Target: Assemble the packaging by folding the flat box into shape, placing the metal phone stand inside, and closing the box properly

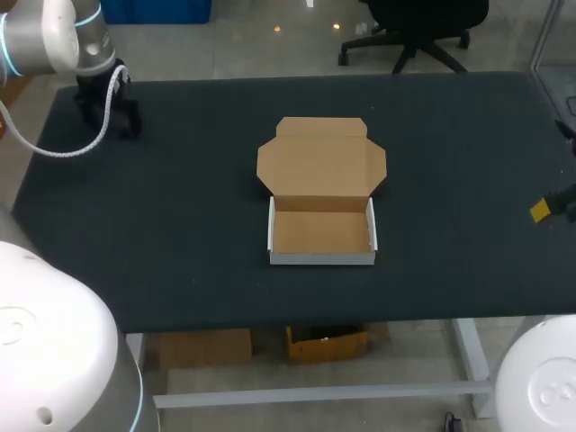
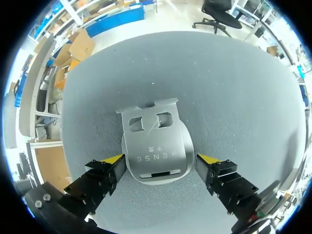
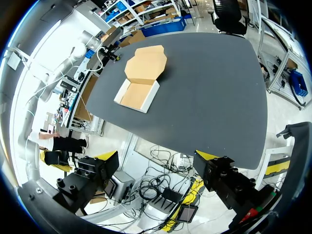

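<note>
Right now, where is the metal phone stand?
In the left wrist view, the metal phone stand lies between the left gripper's open fingers, far left of the open box.

The cardboard box (image 1: 321,232) sits at the middle of the desk (image 1: 180,225), folded into a shallow tray with its lid laid back open. The silver metal phone stand (image 2: 156,151) lies flat between the left tool's (image 2: 161,158) spread fingers.

The box (image 3: 140,84) sits open on the dark table (image 3: 214,87), brown inside with white walls. Its lid (image 3: 146,62) lies flat behind it. The right gripper (image 3: 157,157) is well apart from the box, past the table's near edge, fingers spread wide. The left arm (image 3: 73,54) is beyond the box, at the table's far corner.
</note>
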`<state>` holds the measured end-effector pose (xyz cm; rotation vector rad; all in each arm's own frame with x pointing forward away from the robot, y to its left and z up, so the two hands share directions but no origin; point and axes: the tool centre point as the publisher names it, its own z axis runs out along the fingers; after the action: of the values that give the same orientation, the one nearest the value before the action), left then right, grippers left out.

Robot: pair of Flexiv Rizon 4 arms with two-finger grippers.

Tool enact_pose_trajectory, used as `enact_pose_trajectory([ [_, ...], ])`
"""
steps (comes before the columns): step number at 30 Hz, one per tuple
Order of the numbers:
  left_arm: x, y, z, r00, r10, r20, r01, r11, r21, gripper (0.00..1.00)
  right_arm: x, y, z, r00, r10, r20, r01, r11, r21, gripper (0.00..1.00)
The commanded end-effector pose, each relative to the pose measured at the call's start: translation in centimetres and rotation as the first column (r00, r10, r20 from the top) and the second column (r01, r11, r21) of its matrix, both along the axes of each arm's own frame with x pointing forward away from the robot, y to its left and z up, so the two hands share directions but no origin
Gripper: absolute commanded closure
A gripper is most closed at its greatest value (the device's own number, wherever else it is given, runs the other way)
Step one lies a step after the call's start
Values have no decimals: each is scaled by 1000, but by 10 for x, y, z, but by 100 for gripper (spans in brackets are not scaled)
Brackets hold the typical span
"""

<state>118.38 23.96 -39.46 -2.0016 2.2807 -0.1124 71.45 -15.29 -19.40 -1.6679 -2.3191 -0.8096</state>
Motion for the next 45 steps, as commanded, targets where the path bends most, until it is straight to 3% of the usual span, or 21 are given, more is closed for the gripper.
enact_pose_trajectory([
  [1,9,1,-3,1000,2,-15,-2,1000,1,6,-1,-1,2,1000,1,-2,-1,1000,1,0],
  [8,13,2,-4,1000,9,-17,-9,1000,-1,10,-1,-1,2,1000,1,-2,-1,1000,1,0],
  [19,16,4,-3,1000,16,-16,-16,1000,-5,0,-1,-1,2,1000,1,-2,-1,1000,1,0],
  [28,18,5,-3,1000,19,-16,-20,1000,-8,0,-1,-1,2,1000,1,-2,-1,1000,1,0],
  [45,19,1,-4,1000,15,-25,-16,1000,-11,10,-1,-1,2,1000,1,-2,-1,1000,1,0],
])
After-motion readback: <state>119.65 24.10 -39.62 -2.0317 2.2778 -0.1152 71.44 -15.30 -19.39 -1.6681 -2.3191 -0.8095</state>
